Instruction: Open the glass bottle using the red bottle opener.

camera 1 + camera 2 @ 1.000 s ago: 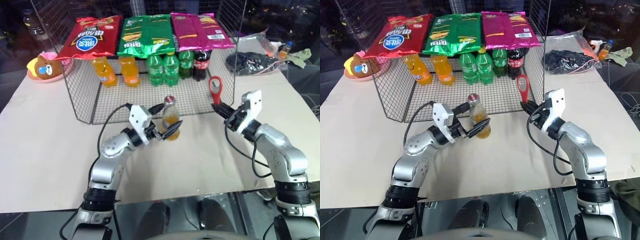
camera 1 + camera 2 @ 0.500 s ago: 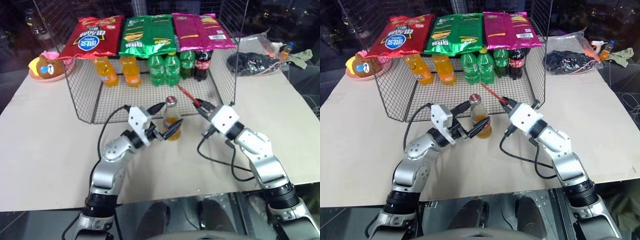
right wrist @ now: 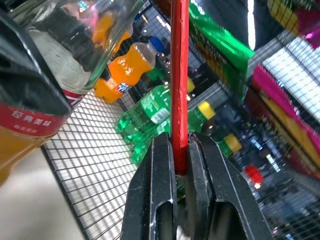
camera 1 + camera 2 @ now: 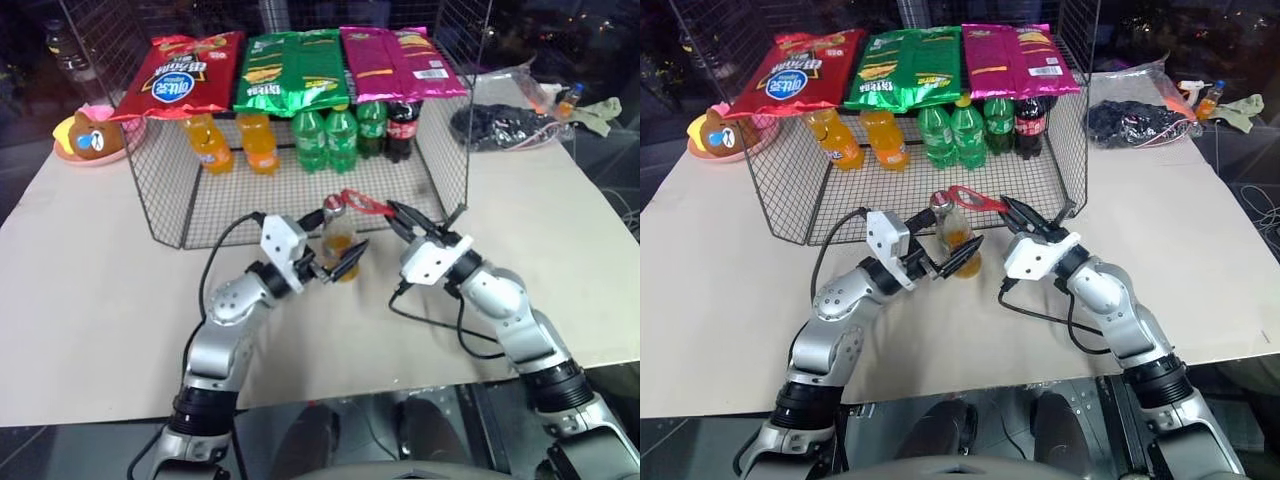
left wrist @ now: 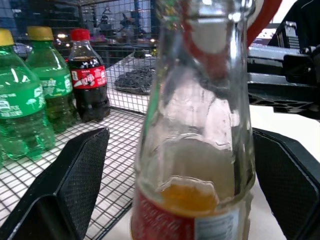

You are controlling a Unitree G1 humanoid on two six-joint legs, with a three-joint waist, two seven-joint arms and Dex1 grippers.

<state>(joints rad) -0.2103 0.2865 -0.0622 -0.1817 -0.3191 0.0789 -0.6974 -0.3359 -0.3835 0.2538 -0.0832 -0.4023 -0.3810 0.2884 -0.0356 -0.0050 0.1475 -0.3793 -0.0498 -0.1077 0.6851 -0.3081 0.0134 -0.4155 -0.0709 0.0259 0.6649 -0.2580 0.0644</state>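
Note:
The glass bottle (image 4: 340, 245) stands upright on the table just in front of the wire rack, half full of orange drink, with a red label. My left gripper (image 4: 336, 250) is open with a finger on each side of the bottle's body. In the left wrist view a gap shows between one finger (image 5: 75, 180) and the glass bottle (image 5: 195, 150). My right gripper (image 4: 394, 211) is shut on the handle of the red bottle opener (image 4: 358, 203). The opener lies about level, its loop head over the bottle's cap. The right wrist view shows the red bottle opener (image 3: 180, 75) edge-on.
A wire rack (image 4: 170, 200) stands close behind the bottle, holding orange soda bottles (image 4: 210, 143), green bottles (image 4: 325, 135) and a cola bottle (image 4: 404, 128), with snack bags (image 4: 295, 68) on top. A pink plate with a bear toy (image 4: 88, 135) sits back left, a dark bag (image 4: 500, 125) back right.
My right arm swung left and rolled, bringing the opener from upright at the rack's corner down to level over the bottle's cap. The left gripper and the bottle stayed put.

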